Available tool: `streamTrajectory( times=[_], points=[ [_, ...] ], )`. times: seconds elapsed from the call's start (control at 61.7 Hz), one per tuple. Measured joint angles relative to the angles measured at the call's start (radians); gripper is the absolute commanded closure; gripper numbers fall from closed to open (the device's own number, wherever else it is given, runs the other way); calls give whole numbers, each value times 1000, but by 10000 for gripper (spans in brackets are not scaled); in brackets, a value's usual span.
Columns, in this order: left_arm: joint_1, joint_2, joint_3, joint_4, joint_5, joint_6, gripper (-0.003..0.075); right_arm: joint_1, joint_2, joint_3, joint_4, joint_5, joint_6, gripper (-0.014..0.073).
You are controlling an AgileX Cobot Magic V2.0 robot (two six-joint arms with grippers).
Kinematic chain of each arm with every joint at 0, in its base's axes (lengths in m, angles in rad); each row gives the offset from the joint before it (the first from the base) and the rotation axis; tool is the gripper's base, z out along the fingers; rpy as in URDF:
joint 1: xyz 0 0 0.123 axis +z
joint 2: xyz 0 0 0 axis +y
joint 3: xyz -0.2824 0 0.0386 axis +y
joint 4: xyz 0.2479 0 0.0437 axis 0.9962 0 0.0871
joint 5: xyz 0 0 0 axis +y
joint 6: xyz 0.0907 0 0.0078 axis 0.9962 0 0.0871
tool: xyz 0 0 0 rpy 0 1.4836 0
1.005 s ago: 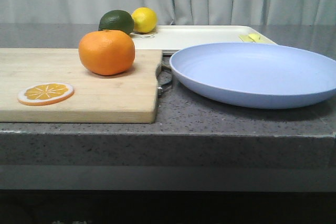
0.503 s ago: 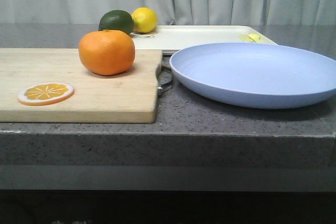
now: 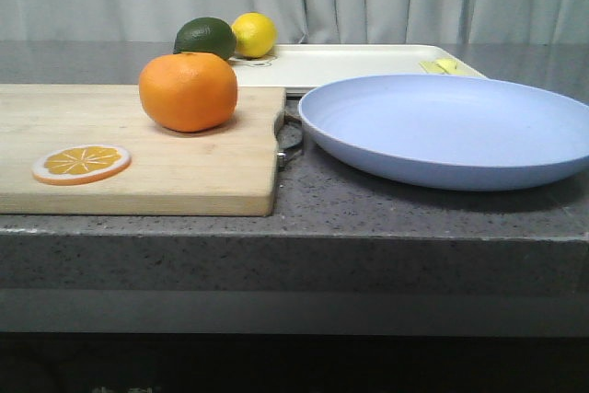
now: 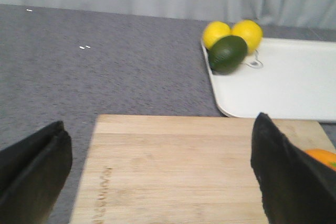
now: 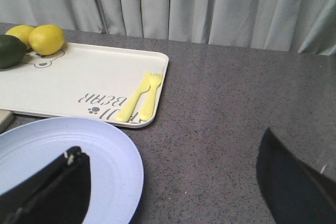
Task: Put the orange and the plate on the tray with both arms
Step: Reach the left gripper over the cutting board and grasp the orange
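The orange (image 3: 188, 91) sits on the wooden cutting board (image 3: 138, 154) at the left; a sliver of it shows in the left wrist view (image 4: 321, 157). The lavender-blue plate (image 3: 451, 128) rests on the counter at the right, also in the right wrist view (image 5: 105, 156). The cream tray (image 3: 350, 63) lies behind both, also in the left wrist view (image 4: 278, 82) and the right wrist view (image 5: 79, 85). My left gripper (image 4: 157, 182) is open and empty above the board. My right gripper (image 5: 173, 182) is open and empty, one finger over the plate's edge. Neither gripper shows in the front view.
A flat orange slice (image 3: 81, 163) lies on the board's front left. A green avocado (image 3: 204, 38) and a lemon (image 3: 253, 34) sit at the tray's far left corner; the wrist views show two lemons (image 4: 233, 34). Yellow cutlery (image 5: 142, 97) lies on the tray's right side. A curtain hangs behind.
The front view has shifted very slightly to the right; the objects themselves have not moved.
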Motion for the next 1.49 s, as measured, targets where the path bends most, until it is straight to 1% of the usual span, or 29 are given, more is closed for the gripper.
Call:
streamTrajectory(
  times=[0.114, 0.227, 0.341, 0.438, 0.584, 0.811, 0.924, 1.151, 1.184, 1.265, 1.346, 1.492],
  points=[
    [-130, 149, -128, 0, 86, 4, 45, 0, 0, 0, -2, 4, -2, -50],
    [-234, 296, -271, -2, 207, 4, 45, 0, 0, 0, -2, 4, -2, -50],
    [-303, 424, -406, -2, 315, 4, 45, 0, 0, 0, -2, 5, -2, -50],
    [-341, 525, -511, -2, 393, 14, 45, 0, 0, 0, -2, 7, -2, -50],
    [-380, 664, -655, -2, 506, 49, 45, 0, 0, 0, -2, 10, -2, -50],
    [-387, 825, -804, -2, 678, 96, 45, 0, 0, 0, -2, 10, -2, -50],
    [-387, 885, -831, -2, 740, 103, 45, 0, 0, 0, -2, 10, -2, -50],
    [-387, 948, -837, -2, 787, 103, 48, 0, 0, 0, -2, 10, -2, -50],
    [-387, 950, -837, -2, 792, 103, 57, 0, 0, 0, -2, 10, -2, -50],
    [-387, 955, -841, -2, 797, 103, 119, 0, 0, 0, -2, 10, -2, -50],
    [-387, 955, -841, -2, 801, 103, 235, 0, 0, 0, -2, 10, -2, -50],
    [-387, 955, -843, -2, 803, 103, 407, 0, 0, 0, -2, 10, -2, -50]
  ],
)
